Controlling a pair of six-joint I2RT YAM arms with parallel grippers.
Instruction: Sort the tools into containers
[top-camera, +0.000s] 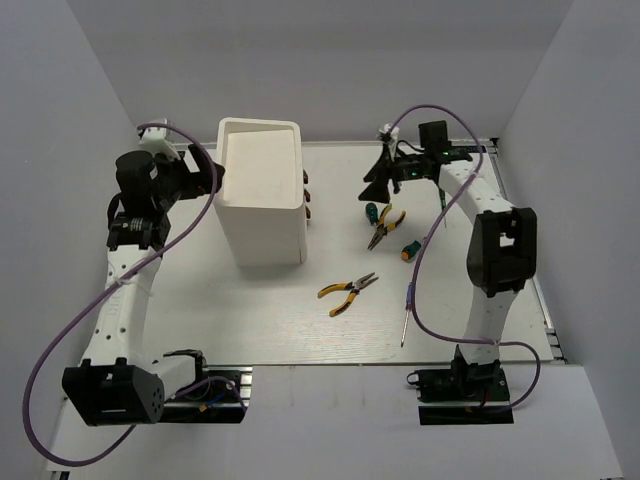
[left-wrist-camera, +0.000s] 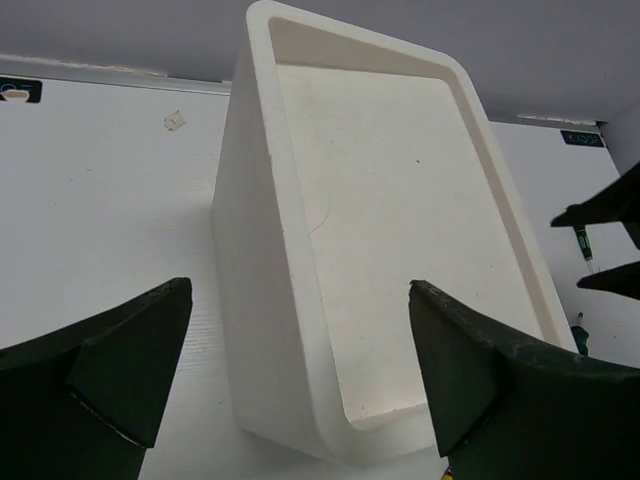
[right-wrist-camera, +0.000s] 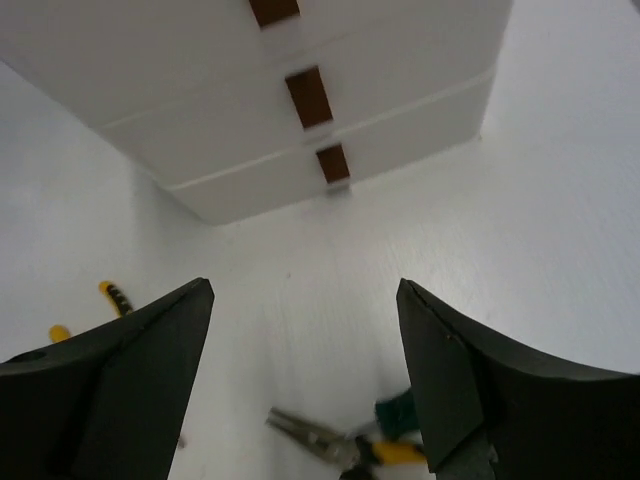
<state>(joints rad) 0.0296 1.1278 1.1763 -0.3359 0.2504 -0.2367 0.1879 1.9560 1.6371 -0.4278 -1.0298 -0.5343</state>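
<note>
yellow-handled pliers (top-camera: 347, 292) (top-camera: 385, 226): 2 | stubby screwdrivers (top-camera: 372, 211) (top-camera: 407, 250): 2 | slim blue screwdriver (top-camera: 409, 298): 1 | tall white drawer cabinet: 1

We see a white table (top-camera: 200, 300) bearing a tall drawer cabinet. Right of it lie the near pliers (top-camera: 347, 293), far pliers (top-camera: 385, 228), green screwdriver (top-camera: 372, 212), orange-green screwdriver (top-camera: 408, 250) and blue screwdriver (top-camera: 406, 315).
</note>
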